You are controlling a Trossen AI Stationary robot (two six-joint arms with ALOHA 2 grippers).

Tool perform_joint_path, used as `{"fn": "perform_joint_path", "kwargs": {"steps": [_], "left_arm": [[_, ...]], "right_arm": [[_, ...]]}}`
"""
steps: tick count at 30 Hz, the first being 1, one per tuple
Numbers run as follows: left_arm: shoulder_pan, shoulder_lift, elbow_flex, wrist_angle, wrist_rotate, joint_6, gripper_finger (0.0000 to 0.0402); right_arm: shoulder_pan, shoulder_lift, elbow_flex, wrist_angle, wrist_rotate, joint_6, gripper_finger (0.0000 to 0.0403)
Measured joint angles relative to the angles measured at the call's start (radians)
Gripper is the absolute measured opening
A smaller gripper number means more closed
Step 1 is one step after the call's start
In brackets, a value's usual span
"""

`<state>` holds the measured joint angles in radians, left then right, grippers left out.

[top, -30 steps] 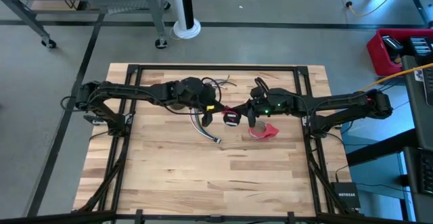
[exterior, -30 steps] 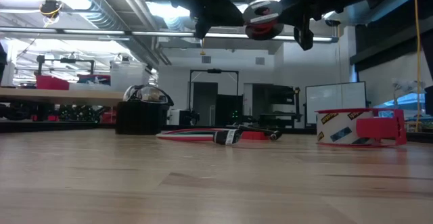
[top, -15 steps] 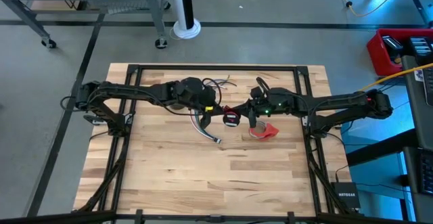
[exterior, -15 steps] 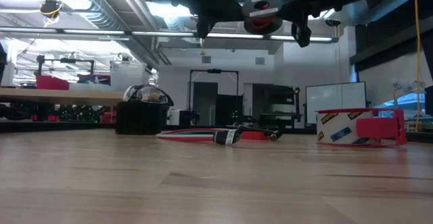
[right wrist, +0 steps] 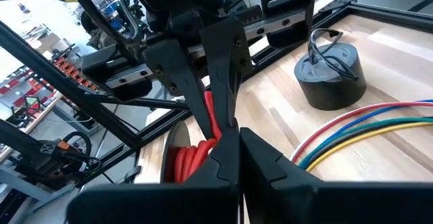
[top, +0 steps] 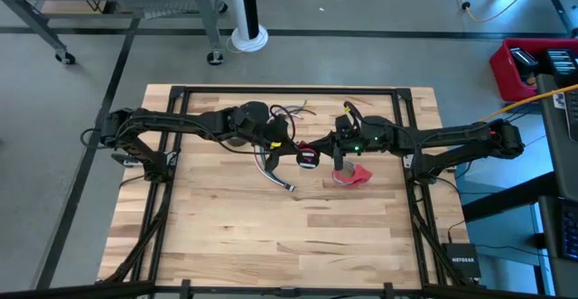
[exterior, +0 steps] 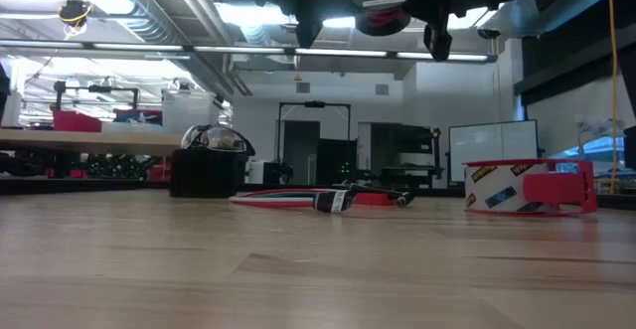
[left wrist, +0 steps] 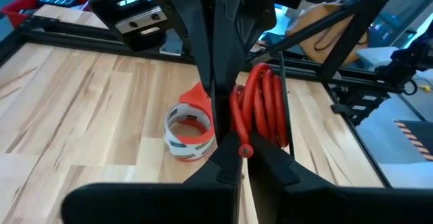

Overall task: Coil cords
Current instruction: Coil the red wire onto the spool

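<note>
High view shows the small black-and-red coil (top: 309,157) up in the air over the table's middle, toward 12 o'clock. The left gripper (top: 291,145) at its 10 o'clock and the right gripper (top: 327,144) at its 2 o'clock both pinch tight on it. The long bundle (top: 274,171) lies at 7 o'clock. I think they are winding the coil; next one claw must let go. A second ago the left claw was looser and the coil hung lower.

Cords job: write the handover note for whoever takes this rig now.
Left pincer: shut on the black-and-red coil, held in the air over the table's middle.
Right pincer: shut on the same coil from the other side.
Long wire bundle: lying uncoiled on the table.
Red-and-white tape roll: wound, on the table.
Left: set the held coil down, coil the bundle.
</note>
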<state>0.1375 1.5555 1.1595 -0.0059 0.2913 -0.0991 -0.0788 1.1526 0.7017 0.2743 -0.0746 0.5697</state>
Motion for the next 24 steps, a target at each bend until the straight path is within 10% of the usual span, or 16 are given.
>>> {"fn": "perform_joint_path", "kwargs": {"steps": [24], "left_arm": [[0.068, 0.001, 0.0, -0.018, -0.077, -0.032, 0.0]], "right_arm": [[0.0, -0.005, 0.001, 0.019, 0.01, 0.031, 0.0095]]}}
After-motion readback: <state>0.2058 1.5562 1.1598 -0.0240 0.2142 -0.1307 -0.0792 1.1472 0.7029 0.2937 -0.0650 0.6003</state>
